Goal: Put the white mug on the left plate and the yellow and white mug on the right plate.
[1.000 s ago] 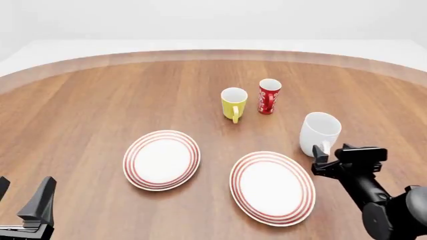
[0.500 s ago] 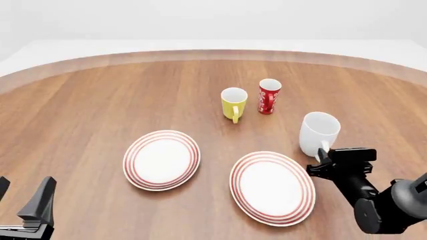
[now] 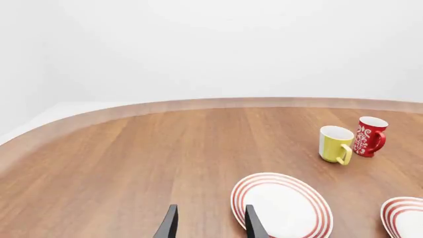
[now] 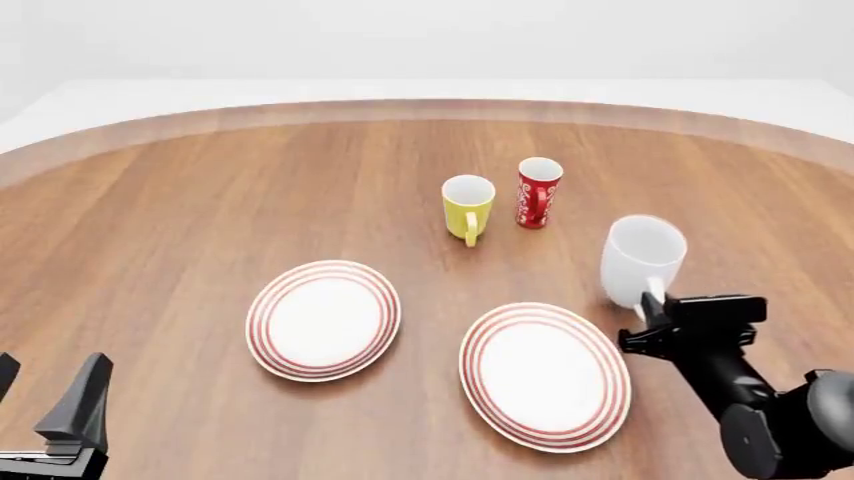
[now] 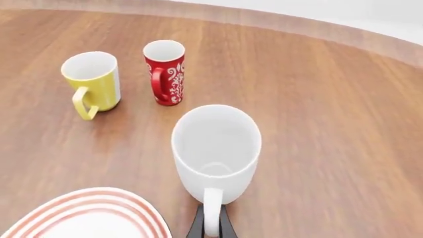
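1. Neither mug sits on a plate yet; the small ring-rimmed white left plate [image 4: 323, 320] and the larger matching right plate [image 4: 545, 374] are both bare.
2. The right gripper [image 5: 210, 227] has its fingers clamped on the handle of the big plain white ceramic mug [image 4: 642, 261], just beyond the right plate.
3. The small yellow and white mug [image 4: 467, 207] stands untouched beside a slim red cup [image 4: 538, 192]; the left gripper [image 3: 207, 225] waits, fingers apart.
4. Against a second ago, the white mug sits slightly higher (seemingly lifted).

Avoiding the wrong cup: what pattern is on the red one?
White swirl marks on the red cup, white inside; clearest in the right wrist view.
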